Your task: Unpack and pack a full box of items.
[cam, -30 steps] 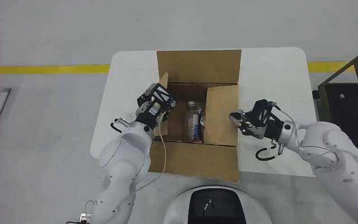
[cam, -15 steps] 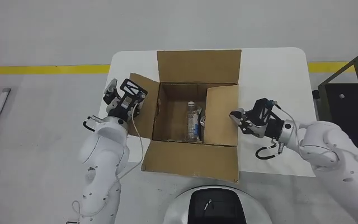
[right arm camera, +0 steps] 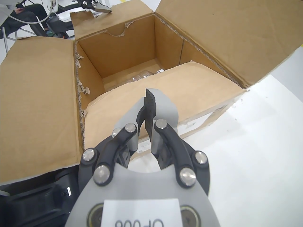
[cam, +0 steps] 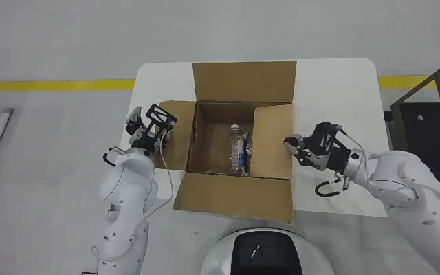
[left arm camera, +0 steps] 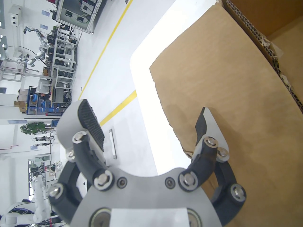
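Left fingers: spreading wide, having swung the left flap outward.
Right fingers: staying clenched on nothing, just beside the inward-folded right flap.
Cardboard box: sitting on the tabletop; its plastic bottle is becoming reachable for unpacking.

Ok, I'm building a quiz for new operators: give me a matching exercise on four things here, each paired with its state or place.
Things:
1. left gripper
2. right gripper
3. bottle
4. right flap

States:
A. folded in over the opening
B. jaws shut
C. jaws open
D. lying on the floor of the box

Pairs: 1-C, 2-B, 3-D, 4-A.
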Robot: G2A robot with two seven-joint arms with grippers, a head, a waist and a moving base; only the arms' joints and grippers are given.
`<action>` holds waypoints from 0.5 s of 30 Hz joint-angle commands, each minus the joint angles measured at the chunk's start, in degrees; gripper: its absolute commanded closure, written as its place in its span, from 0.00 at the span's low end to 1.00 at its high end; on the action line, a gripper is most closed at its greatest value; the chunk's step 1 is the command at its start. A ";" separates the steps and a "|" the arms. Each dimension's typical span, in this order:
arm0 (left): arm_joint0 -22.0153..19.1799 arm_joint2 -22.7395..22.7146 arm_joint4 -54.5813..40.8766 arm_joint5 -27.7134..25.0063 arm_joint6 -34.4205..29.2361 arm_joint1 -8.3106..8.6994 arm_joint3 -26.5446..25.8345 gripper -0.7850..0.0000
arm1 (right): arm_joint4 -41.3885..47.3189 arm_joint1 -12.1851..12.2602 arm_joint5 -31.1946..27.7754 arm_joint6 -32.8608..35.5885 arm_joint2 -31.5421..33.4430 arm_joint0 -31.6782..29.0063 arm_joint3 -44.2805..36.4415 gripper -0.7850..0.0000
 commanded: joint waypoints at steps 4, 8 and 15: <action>-0.07 -0.28 -3.48 1.11 1.52 -0.17 -3.98 0.00 | 0.97 -0.03 1.59 -4.43 2.19 -0.74 -1.46 1.00; -0.16 0.02 -7.68 0.98 1.71 -0.36 -8.59 0.00 | 2.35 0.09 3.67 -8.32 5.85 -3.15 -3.18 1.00; -0.01 4.71 -21.46 -0.02 0.90 -1.14 -15.19 0.00 | 4.31 0.61 4.75 -9.43 13.30 -7.84 -4.39 1.00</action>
